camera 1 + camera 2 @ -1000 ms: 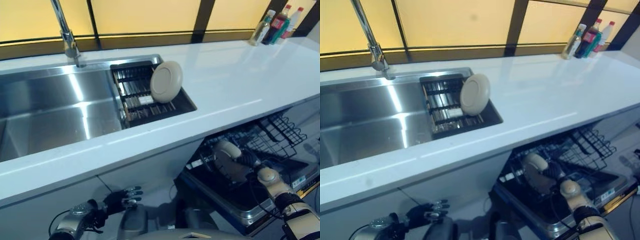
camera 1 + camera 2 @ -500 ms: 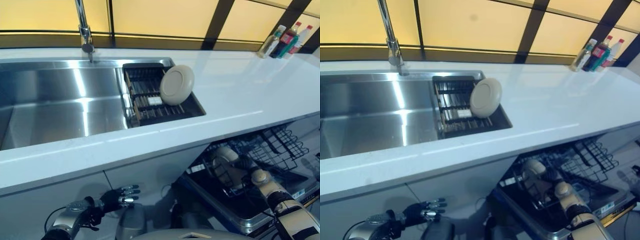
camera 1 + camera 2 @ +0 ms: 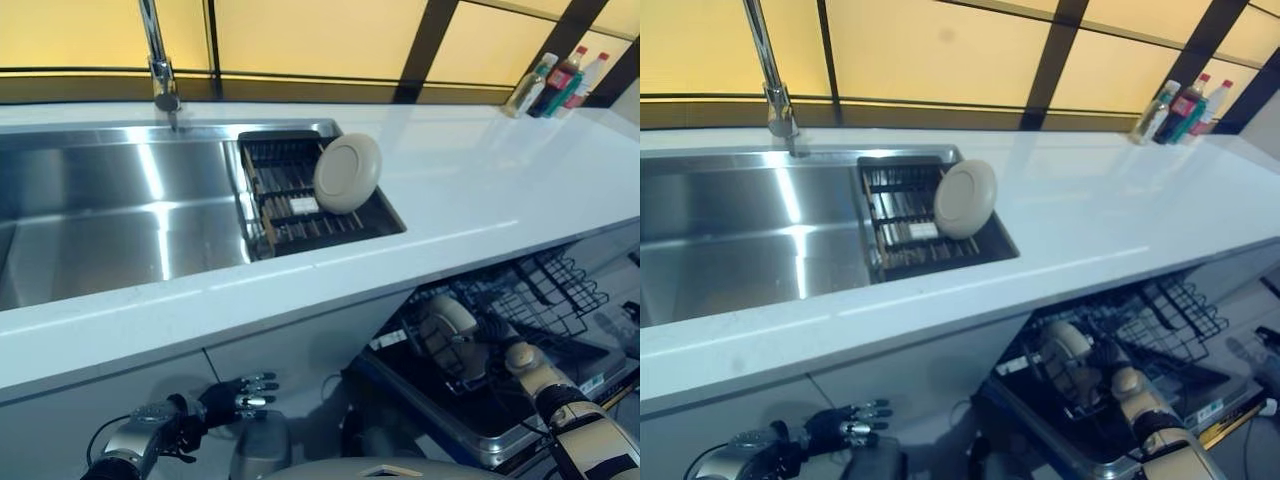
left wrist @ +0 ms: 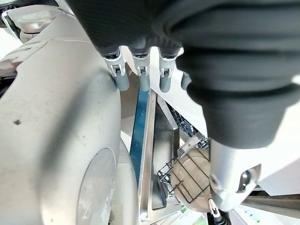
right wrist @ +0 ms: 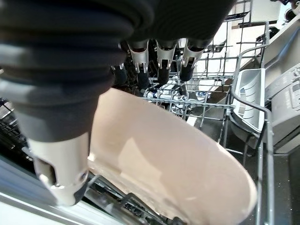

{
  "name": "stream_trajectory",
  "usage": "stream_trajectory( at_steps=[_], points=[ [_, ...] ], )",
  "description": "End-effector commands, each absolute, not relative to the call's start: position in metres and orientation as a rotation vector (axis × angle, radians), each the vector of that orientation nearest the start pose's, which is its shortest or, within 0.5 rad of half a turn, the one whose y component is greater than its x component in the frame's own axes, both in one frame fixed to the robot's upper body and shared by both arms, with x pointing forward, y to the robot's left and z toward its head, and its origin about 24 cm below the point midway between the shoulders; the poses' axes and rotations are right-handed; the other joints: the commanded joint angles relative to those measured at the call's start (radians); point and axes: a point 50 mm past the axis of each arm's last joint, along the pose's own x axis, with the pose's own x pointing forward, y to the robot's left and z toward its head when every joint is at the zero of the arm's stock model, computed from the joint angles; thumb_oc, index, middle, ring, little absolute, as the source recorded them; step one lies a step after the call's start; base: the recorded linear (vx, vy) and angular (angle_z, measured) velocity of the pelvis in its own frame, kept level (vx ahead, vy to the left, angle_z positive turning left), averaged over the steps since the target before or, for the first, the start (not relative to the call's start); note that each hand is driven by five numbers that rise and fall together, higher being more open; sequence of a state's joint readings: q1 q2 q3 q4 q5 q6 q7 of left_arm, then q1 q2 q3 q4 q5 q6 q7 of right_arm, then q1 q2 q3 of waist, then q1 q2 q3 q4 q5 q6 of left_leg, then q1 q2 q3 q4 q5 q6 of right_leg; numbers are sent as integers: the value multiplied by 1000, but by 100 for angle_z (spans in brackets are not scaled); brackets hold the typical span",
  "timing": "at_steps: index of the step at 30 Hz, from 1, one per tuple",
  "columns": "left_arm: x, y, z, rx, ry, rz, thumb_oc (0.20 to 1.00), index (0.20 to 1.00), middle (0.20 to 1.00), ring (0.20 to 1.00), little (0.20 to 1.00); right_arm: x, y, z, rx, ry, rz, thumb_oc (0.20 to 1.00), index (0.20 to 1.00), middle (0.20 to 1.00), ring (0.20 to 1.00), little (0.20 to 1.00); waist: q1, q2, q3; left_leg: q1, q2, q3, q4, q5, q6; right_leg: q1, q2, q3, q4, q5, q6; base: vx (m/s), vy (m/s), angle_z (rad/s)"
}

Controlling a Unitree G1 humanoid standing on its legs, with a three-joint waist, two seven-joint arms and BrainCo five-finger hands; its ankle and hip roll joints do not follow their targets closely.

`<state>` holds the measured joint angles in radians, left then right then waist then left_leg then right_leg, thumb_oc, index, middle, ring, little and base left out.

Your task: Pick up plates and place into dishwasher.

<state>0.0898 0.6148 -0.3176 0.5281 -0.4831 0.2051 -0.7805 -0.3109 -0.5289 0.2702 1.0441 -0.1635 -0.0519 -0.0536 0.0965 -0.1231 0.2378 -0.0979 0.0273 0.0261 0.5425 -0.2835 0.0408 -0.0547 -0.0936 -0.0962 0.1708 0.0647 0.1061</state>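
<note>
Placing step. The right hand (image 5: pixel 154 65), low at the near right, has let go of a beige plate (image 5: pixel 168 159), which stands upright among the wires of the dishwasher rack (image 3: pixel 540 290). A second plate (image 3: pixel 347 173) stands tilted in the sink rack (image 3: pixel 275 190), far and to the left. The left hand (image 3: pixel 240 392) hangs idle at the near left, fingers relaxed. The next move likely calls for drawing the open hand away from the seated plate, then reaching for the sink rack.
</note>
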Motion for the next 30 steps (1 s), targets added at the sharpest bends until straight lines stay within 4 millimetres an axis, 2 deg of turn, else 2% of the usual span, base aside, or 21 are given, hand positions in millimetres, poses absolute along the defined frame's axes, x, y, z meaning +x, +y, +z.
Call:
stream_trajectory(
  at_steps=[1, 7, 13, 17, 21, 22, 23, 27, 30],
  points=[
    [136, 241, -77, -146, 944, -730, 1000, 1000, 1000, 1000, 1000, 252, -336, -27, -900, 653, -156, 1000, 1000, 1000, 1000, 1000, -4, 32, -46, 55, -25, 26, -176, 56, 74, -72, -27, 33, 94, 125, 81, -31, 47, -2],
    [135, 236, -78, -181, 919, -714, 1000, 1000, 1000, 1000, 1000, 247, -355, -12, -864, 605, -301, 1000, 1000, 1000, 1000, 1000, -29, 32, -66, 82, -37, 34, -213, 61, 76, -70, -23, 49, 82, 135, 82, -30, 49, -6],
    [139, 227, -79, -212, 886, -708, 1000, 1000, 1000, 1000, 1000, 246, -370, 8, -551, 452, -533, 1000, 1000, 1000, 1000, 1000, -58, 37, -70, 105, -38, 46, -241, 60, 78, -62, -20, 64, 65, 138, 76, -37, 49, -12],
    [143, 221, -77, -232, 861, -720, 1000, 1000, 1000, 1000, 1000, 236, -382, 15, -280, 346, -687, 1000, 1000, 1000, 1000, 1000, -81, 43, -77, 111, -41, 57, -250, 57, 80, -60, -20, 73, 56, 134, 72, -35, 51, -7],
    [144, 220, -76, -234, 855, -728, 1000, 1000, 1000, 1000, 1000, 236, -383, 17, -216, 313, -723, 1000, 1000, 1000, 1000, 1000, -83, 45, -76, 112, -40, 59, -250, 55, 80, -60, -20, 75, 57, 133, 70, -6, 13, -5],
    [144, 216, -75, -244, 838, -760, 1000, 1000, 1000, 1000, 1000, 237, -385, 25, -53, 210, -804, 1000, 1000, 1000, 1000, 1000, -93, 55, -75, 117, -38, 62, -246, 44, 80, -55, -17, 80, 59, 126, 67, -40, 128, -14],
    [146, 202, -70, -253, 794, -905, 1000, 1000, 1000, 1000, 1000, 241, -380, 37, 98, 55, -863, 1000, 1000, 1000, 1000, 1000, -111, 66, -82, 125, -44, 66, -251, 36, 82, -58, -16, 92, 60, 129, 64, -71, 174, -9],
    [153, 165, -49, -273, 678, -1197, 1000, 1000, 1000, 1000, 1000, 252, -361, 55, 140, -82, -795, 1000, 1000, 1000, 1000, 1000, -148, 81, -99, 129, -50, 90, -266, 46, 82, -63, -27, 102, 59, 128, 59, -63, 115, -7],
    [155, 147, -37, -229, 616, -1336, 1000, 1000, 1000, 1000, 1000, 256, -350, 60, 161, -129, -753, 1000, 1000, 1000, 1000, 1000, -173, 91, -107, 137, -50, 106, -273, 47, 82, -65, -29, 113, 59, 126, 58, -50, 82, -18]
  ],
)
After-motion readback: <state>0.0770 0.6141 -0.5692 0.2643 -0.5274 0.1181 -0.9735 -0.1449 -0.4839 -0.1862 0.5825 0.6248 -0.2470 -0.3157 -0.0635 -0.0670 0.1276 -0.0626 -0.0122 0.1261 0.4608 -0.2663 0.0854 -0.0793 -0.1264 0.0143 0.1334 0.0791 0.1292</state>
